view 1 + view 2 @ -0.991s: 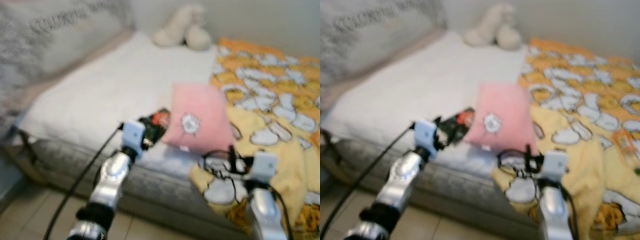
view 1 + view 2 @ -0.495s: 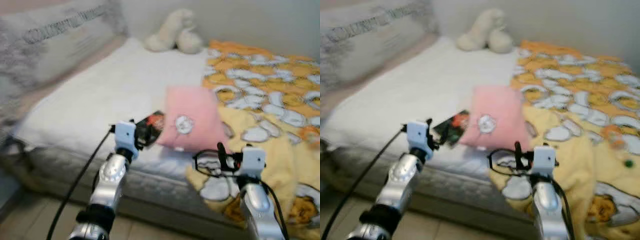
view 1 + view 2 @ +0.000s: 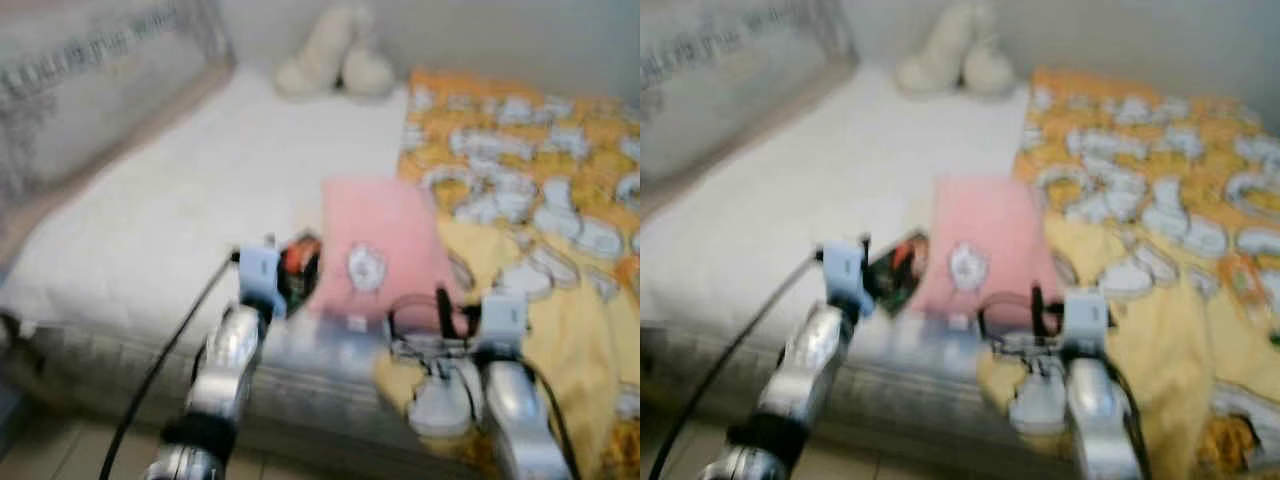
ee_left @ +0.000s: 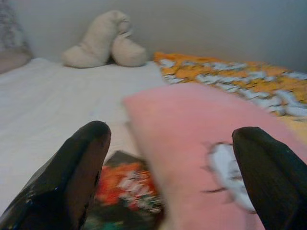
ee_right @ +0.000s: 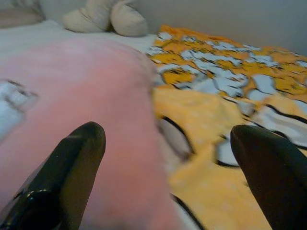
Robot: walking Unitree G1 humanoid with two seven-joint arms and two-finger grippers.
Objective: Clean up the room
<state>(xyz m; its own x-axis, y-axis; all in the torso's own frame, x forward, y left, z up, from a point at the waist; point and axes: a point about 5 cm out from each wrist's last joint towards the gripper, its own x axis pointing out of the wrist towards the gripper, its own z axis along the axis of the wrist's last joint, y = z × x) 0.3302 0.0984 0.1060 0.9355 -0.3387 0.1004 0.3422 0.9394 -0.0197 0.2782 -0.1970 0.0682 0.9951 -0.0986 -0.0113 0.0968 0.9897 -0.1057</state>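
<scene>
A soft pink pillow (image 3: 382, 252) with a small white patch on its face lies near the front edge of the bed (image 3: 190, 190), half on the white sheet and half on the yellow patterned blanket (image 3: 540, 200). A dark, red-printed packet (image 3: 297, 268) lies touching its left edge. The left gripper (image 4: 168, 172) and the right gripper (image 5: 168, 172) hover before the pillow, fingers spread apart, holding nothing.
</scene>
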